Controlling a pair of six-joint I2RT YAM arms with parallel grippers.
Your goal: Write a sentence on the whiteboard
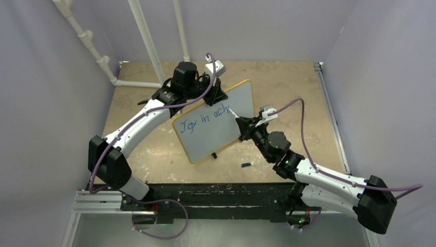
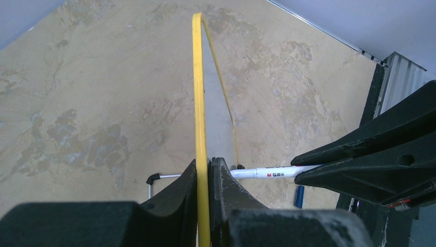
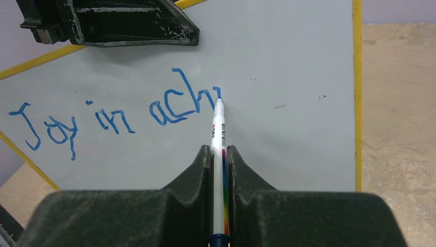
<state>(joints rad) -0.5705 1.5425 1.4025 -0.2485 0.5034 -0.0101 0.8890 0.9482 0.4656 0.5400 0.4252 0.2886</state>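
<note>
The whiteboard (image 1: 226, 128) with a yellow rim stands tilted at the table's middle. Blue words on it, the sentence (image 1: 208, 119), read "Joy in ach"; it also shows in the right wrist view (image 3: 118, 116). My left gripper (image 1: 216, 95) is shut on the whiteboard's top rim (image 2: 199, 103), seen edge-on in the left wrist view. My right gripper (image 1: 246, 126) is shut on a white marker (image 3: 220, 154). The marker's tip (image 3: 219, 101) touches the board right after the "h". The marker also shows in the left wrist view (image 2: 272, 173).
A blue marker cap (image 1: 246, 165) lies on the tan table in front of the board; it also shows in the left wrist view (image 2: 299, 196). White pipes (image 1: 149, 46) stand at the back left. The board's black-tipped foot (image 2: 152, 179) rests on the table.
</note>
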